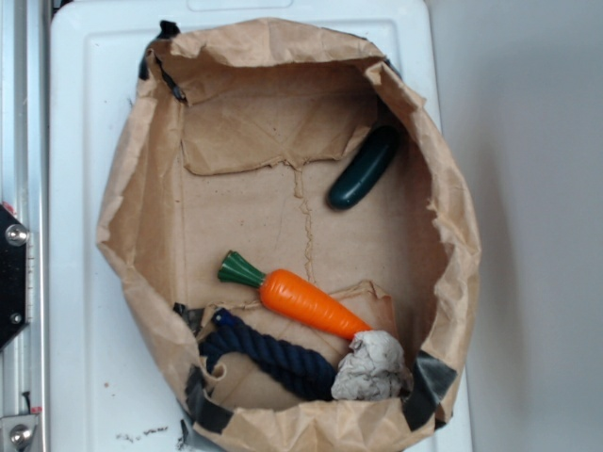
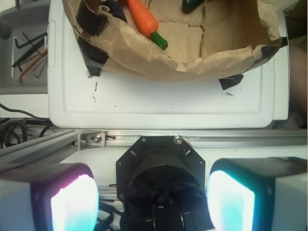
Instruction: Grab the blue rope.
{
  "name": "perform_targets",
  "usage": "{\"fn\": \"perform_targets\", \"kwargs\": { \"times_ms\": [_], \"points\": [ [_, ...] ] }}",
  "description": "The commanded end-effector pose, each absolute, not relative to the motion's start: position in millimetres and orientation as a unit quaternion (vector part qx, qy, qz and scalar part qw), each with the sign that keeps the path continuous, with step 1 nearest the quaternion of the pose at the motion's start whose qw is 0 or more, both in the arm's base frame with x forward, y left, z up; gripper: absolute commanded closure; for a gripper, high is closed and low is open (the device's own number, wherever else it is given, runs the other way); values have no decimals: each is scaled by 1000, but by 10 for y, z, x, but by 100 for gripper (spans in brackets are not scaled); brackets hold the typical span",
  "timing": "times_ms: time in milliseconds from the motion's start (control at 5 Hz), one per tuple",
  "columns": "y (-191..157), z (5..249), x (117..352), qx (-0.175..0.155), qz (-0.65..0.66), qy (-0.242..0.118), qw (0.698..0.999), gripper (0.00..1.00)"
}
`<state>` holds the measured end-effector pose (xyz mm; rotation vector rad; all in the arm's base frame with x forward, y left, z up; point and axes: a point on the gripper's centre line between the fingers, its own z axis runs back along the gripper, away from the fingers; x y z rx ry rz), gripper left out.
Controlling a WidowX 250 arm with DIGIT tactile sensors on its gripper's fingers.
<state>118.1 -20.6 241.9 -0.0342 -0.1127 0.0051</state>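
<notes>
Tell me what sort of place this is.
Likely a robot lab bench, not a home: an aluminium rail edges the white tray, hex keys lie beside it, and toys like the carrot sit in a paper bag.

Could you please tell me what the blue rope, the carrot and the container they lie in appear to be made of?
The blue rope looks like twisted fabric or cotton cord, matte, with visible strands. The carrot seems to be smooth, slightly glossy plastic, given its sheen. The container is a rolled-down brown paper bag, creased and torn, patched with dark tape.
</notes>
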Motion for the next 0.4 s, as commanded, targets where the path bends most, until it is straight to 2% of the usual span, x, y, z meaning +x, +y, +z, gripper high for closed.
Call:
{"fn": "perform_targets", "kwargs": {
  "times_ms": [0, 200],
  "points": [
    [-206, 2419, 1181, -17, 3, -56, 998, 0],
    [-404, 2326, 1646, -26, 30, -54, 998, 0]
  ]
}}
